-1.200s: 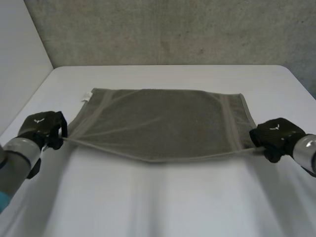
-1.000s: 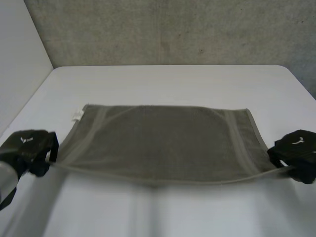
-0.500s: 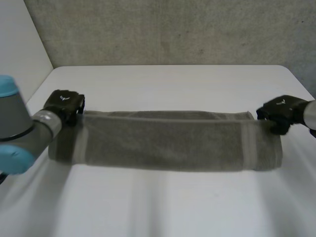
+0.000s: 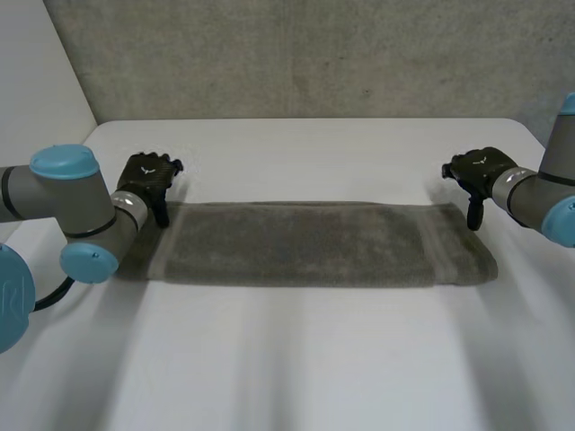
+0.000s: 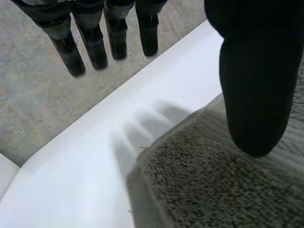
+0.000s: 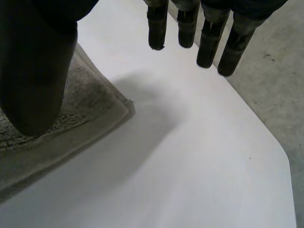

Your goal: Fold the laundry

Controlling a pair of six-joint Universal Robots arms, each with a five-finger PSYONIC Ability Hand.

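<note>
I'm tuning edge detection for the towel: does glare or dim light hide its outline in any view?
Head view: no hard glare on the table; the towel reads dark against it. Left wrist view: the corner stands out, though the left hand covers part. Right wrist view: the hemmed corner is plain, partly behind the right hand.

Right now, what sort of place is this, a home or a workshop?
Likely a robot lab, not a home: a white table, a grey concrete wall behind it, and the black left hand and right hand open beside the ends of a folded grey-green terry towel.
</note>
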